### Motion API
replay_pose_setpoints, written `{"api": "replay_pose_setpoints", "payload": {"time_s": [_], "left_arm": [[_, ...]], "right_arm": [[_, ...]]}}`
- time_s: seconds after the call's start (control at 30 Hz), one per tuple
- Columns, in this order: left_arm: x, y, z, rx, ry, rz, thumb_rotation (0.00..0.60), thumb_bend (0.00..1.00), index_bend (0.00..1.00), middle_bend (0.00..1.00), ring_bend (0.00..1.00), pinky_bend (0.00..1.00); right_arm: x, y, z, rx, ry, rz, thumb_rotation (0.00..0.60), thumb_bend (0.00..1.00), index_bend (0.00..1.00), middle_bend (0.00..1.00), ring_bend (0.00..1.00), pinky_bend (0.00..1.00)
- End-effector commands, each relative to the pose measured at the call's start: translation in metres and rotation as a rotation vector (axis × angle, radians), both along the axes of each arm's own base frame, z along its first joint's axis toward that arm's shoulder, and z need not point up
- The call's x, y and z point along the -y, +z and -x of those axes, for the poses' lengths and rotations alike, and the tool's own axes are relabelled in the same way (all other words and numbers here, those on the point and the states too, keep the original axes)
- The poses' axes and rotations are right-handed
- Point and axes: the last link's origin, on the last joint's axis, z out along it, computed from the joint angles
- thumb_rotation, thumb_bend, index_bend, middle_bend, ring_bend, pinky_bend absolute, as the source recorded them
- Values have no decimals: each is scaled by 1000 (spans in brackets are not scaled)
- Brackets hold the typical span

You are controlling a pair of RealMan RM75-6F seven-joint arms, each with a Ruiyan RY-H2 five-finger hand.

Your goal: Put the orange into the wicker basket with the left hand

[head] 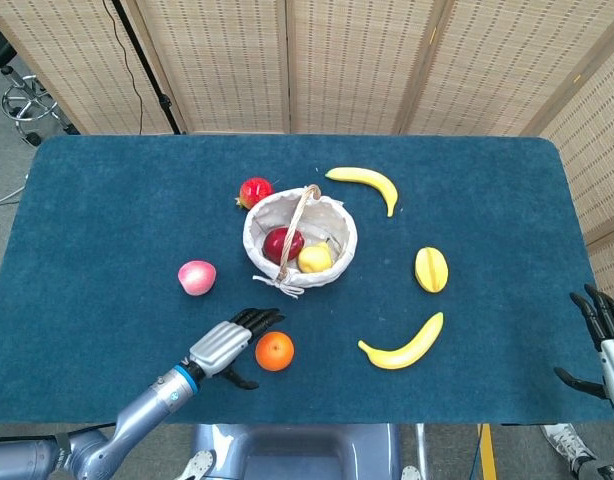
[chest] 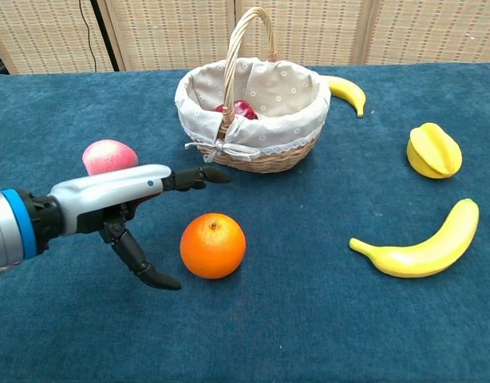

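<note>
Reaching beside the round orange fruit [chest: 213,245] near the table's front edge, the left hand [chest: 121,203] (fingers wide, holding nothing) has grasp, lift and drop into the cloth-lined wicker basket [chest: 253,108] all left.

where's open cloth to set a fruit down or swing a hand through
Free: the far left of the table, and the right stretch beyond the starfruit. Crowded: around the basket, and between the peach and orange, where the left robot hand sits.
</note>
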Motion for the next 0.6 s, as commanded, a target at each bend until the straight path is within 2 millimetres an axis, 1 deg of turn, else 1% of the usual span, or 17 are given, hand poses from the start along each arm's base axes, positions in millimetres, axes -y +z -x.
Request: {"api": "replay_pose_setpoints", "payload": {"time_s": [0.03,0.1,0.17,0.2,0.27,0.37,0.47,0.53,0.6], "left_arm": [[-4,-14,-8,11,-4,32,600,0,4,0,0,57],[-4,-19,-12,21,-15,25,600,15,27,0,3,86],[-4,-21,-15,31,-21,4,600,67,102,49,56,161],[-4,-23,-16,38,-26,-14,600,111,154,95,102,205],[-4,-26,-16,40,-28,-46,600,242,297,241,237,318],[-2,-31,-14,42,-17,-80,600,400,445,387,361,415],[-4,-29,-11,62,2,-142,600,493,549,477,432,465],[-5,-26,-11,74,8,-168,600,511,582,507,456,481],[-7,-22,-10,83,13,-189,600,513,593,517,465,485]], "right_arm": [[-2,1,0,0,1,4,600,0,0,0,0,0],[-2,2,1,1,-1,5,600,0,0,0,0,0],[-2,2,2,4,-4,5,600,0,0,0,0,0],[-3,2,2,6,-5,5,600,0,0,0,0,0],[-3,2,2,9,-5,6,600,0,0,0,0,0],[-5,3,3,12,-3,6,600,0,0,0,0,0],[-6,4,3,21,-2,7,600,0,0,0,0,0],[-6,5,2,25,-1,8,600,0,0,0,0,0],[-7,6,2,27,1,10,600,0,0,0,0,0]]}}
